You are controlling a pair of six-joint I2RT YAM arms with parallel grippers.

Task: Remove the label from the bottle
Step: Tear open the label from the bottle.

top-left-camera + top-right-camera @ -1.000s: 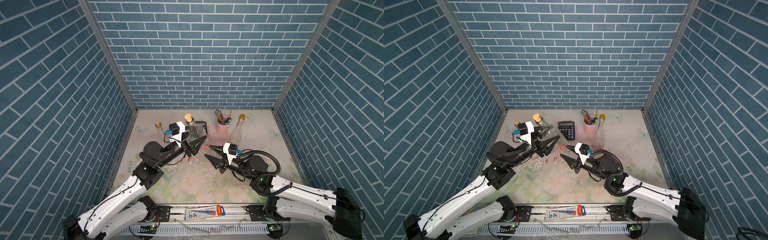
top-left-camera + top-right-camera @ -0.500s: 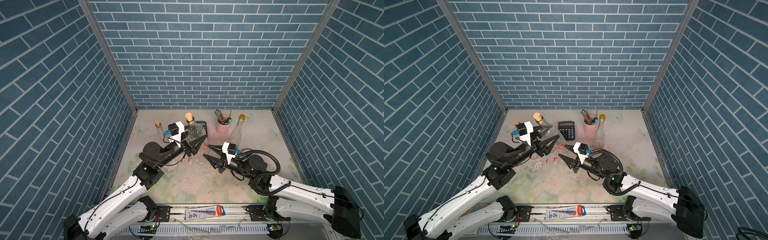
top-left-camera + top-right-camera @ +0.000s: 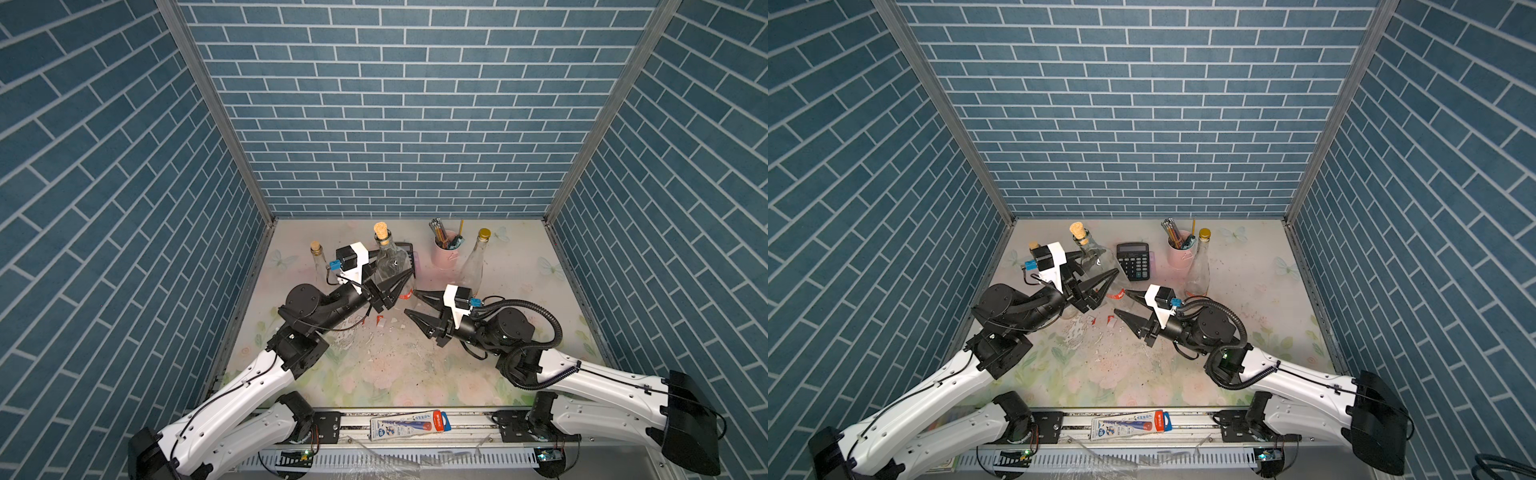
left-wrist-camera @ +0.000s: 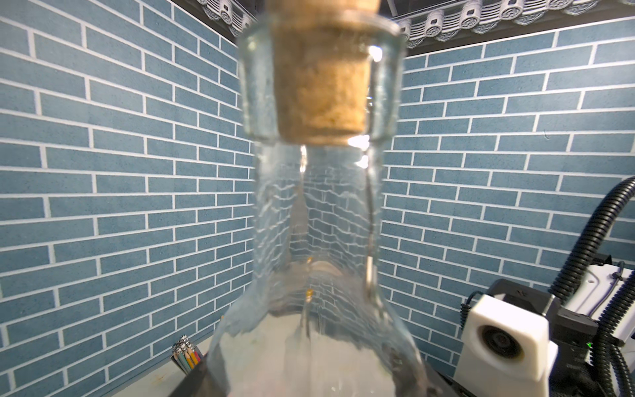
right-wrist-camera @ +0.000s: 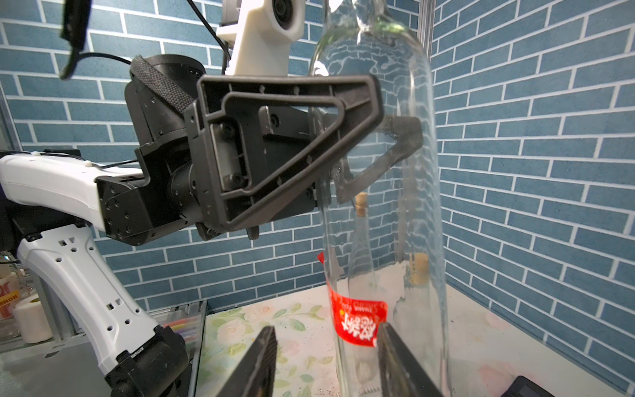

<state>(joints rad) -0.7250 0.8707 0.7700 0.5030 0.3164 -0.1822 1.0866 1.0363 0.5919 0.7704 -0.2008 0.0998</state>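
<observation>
Far left on the bench (image 3: 523,270), close to the side wall, stands a small corked bottle (image 3: 317,262). Next to it, the left gripper (image 3: 404,278) is clamped across the body of the large clear bottle (image 3: 390,266). One finger lies in front of the glass; the other shows through it in the right wrist view. The bottle is upright with a cork (image 3: 380,229) in its neck. The red label (image 5: 357,326) sits low on this bottle near the base, torn, with a loose strip running up from it. Red and white scraps (image 3: 380,321) lie on the bench in front. The right gripper (image 3: 411,301) has its jaws apart and holds nothing, its tips just beside the label. Behind are a calculator (image 3: 1133,262) and a pink cup (image 3: 444,257) of pencils, with a tall gold-capped bottle (image 3: 471,266) furthest right.
</observation>
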